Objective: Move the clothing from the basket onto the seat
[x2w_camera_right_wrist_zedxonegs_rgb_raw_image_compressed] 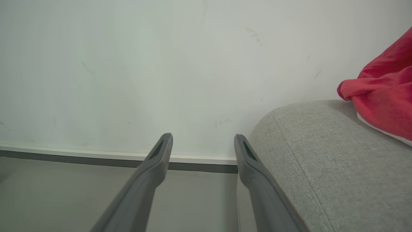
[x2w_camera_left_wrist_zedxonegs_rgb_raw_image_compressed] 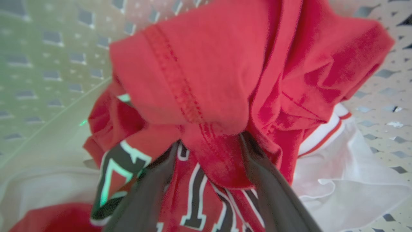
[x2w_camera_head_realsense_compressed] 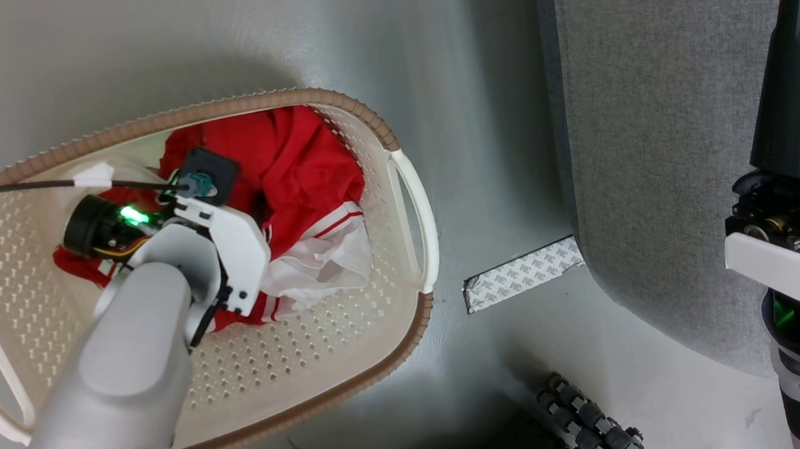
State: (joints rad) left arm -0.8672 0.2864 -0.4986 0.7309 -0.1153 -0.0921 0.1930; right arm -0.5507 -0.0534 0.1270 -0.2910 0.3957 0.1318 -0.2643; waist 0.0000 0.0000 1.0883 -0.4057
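Down in the basket: the clothing (x2w_camera_head_realsense_compressed: 295, 161) lies bunched toward the far side of the basket (x2w_camera_head_realsense_compressed: 255, 102), which stands on the floor just beside the seat (x2w_camera_head_realsense_compressed: 663, 125). I judge it was set there to keep the carry short.
Left jaws: spread wide and pushed into the heap. My fingers (x2w_camera_left_wrist_zedxonegs_rgb_raw_image_compressed: 145, 199) straddle a hemmed red fold but are not clenched on it, so nothing is gripped yet.
Why so wide: to take a thick bunch rather than one thin layer, as I read it.
Right jaws: released and empty, fingers (x2w_camera_right_wrist_zedxonegs_rgb_raw_image_compressed: 151, 180) pointing at the wall by the seat's rounded edge. I judge they are parked clear to give the left arm room.
On the seat: one red piece (x2w_camera_right_wrist_zedxonegs_rgb_raw_image_compressed: 383, 96) with white trim already lies there.
Writing: black block characters outlined in white on the red cloth between my left fingers, too creased and cut off to read.
Floor tape: a pale patch (x2w_camera_head_realsense_compressed: 522, 273) near the seat's corner carries repeated print, too small to read.
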